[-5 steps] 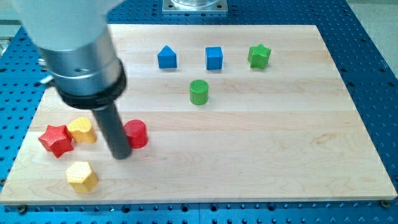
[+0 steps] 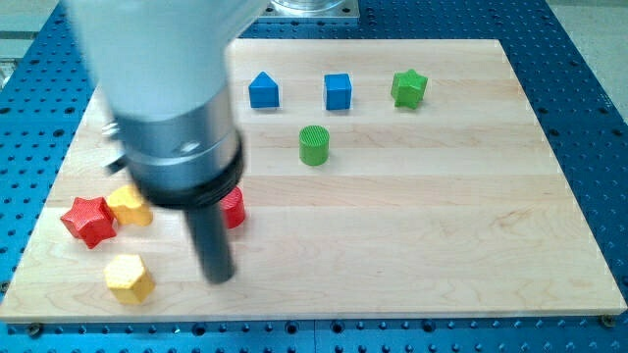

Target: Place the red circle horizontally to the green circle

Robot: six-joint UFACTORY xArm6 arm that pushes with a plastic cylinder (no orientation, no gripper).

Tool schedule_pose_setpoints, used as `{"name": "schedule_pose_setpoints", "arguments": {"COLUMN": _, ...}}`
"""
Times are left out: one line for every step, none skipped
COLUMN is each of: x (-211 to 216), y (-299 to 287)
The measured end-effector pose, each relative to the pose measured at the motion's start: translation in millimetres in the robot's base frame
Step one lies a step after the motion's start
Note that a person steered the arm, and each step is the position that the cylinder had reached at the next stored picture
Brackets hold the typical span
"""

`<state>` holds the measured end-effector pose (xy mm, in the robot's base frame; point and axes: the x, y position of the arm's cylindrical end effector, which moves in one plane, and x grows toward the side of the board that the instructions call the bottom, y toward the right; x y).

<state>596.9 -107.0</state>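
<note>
Nearby, my tip (image 2: 219, 277) below the half-hidden red circle (image 2: 235, 207), green circle (image 2: 314, 145) well apart; no hand.

Bright, even light, soft shadows beside the blocks; the near arm housing (image 2: 167, 88) is motion-blurred

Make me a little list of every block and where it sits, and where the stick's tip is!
tip: just below the red circle, right of the lower yellow block
red circle: mostly hidden behind the rod
green circle: centre, alone
blue house: top
blue cube: top
green star: top right
red star: left
yellow blocks: upper, lower
</note>
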Motion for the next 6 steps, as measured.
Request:
{"name": "schedule_pose_setpoints", "arguments": {"x": -10.0, "y": 9.8}}
{"name": "schedule_pose_setpoints", "arguments": {"x": -74.3, "y": 14.1}}
{"name": "schedule_pose_setpoints", "arguments": {"x": -125.4, "y": -4.9}}
{"name": "schedule_pose_setpoints", "arguments": {"x": -125.4, "y": -1.2}}
{"name": "schedule_pose_setpoints", "arguments": {"x": -127.1, "y": 2.8}}
{"name": "schedule_pose_setpoints", "arguments": {"x": -127.9, "y": 14.6}}
